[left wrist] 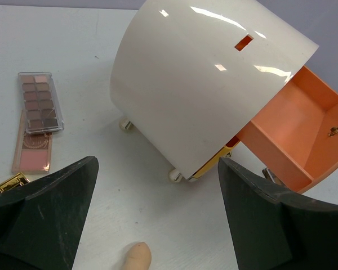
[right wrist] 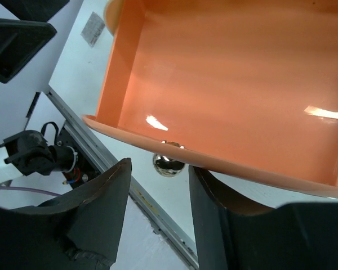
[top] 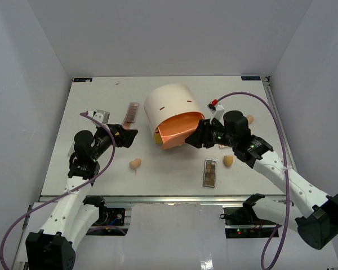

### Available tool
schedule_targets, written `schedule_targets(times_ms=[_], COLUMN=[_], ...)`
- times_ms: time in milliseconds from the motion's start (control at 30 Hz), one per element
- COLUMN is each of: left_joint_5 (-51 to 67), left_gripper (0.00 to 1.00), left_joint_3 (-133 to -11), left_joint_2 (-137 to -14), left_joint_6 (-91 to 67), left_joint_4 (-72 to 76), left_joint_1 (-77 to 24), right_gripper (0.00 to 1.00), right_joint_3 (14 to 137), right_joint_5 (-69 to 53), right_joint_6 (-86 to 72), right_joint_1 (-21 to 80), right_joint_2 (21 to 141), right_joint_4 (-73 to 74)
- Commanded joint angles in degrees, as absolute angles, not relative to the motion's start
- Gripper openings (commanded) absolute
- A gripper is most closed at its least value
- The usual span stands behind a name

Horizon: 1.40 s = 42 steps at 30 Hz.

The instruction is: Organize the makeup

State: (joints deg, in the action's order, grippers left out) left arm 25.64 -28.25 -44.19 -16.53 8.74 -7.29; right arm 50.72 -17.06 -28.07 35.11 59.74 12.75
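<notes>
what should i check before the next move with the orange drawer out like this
1. Orange drawer pulled out of the cream cylinder: ok.
2. Drawer floor bare, as far as the right wrist view shows: ok.
3. Right jaws off the knob: they stand apart on either side of it; contact cannot tell.
4. Left jaws wide open and empty: ok.
5. Sponge lying loose on the table close to the left jaws: ok.
6. Makeup put away: not ok; the brown palette and the sponges lie out on the table.
</notes>
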Motion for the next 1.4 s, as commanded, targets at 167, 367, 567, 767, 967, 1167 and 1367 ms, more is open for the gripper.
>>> schedule_targets(times_ms=[167, 367, 567, 767, 967, 1167, 1367], left_joint_5=[26.81, 26.51, 26.99, 26.01, 24.89, 16.74, 6.61], left_gripper=[0.98, 0.98, 0.98, 0.96, 0.91, 0.83, 0.75], left_joint_3=[-30.59, -30.58, -30.35, -35.03, -36.23, -38.2, -39.01], left_joint_2=[-44.77, -45.01, -45.74, -50.27, -55.83, -65.54, -69.42], left_joint_6=[-16.17, -17.84, -24.65, -26.27, -25.52, -25.31, -25.66], left_joint_4=[8.37, 6.83, 3.24, -9.65, -15.94, -21.22, -24.67], left_joint_1=[-7.03, -7.04, -7.12, -7.11, -8.73, -16.73, -22.46], right_gripper=[0.77, 0.87, 0.96, 0.9, 0.93, 0.99, 0.92], right_joint_3=[49.7, 47.32, 47.19, 47.22, 48.26, 49.39, 48.81], right_joint_5=[-21.88, -28.99, -39.14, -47.64, -49.0, -65.16, -75.33], right_joint_6=[-23.95, -14.84, -0.98, 11.33, 15.52, 16.13, 19.82], right_joint_1=[31.78, 26.87, 21.76, 16.83, 12.11, -0.35, -9.86], right_joint_2=[56.32, 50.96, 45.79, 40.17, 40.19, 48.05, 52.97], right_joint_4=[11.39, 14.41, 21.77, 29.39, 31.64, 31.69, 31.21])
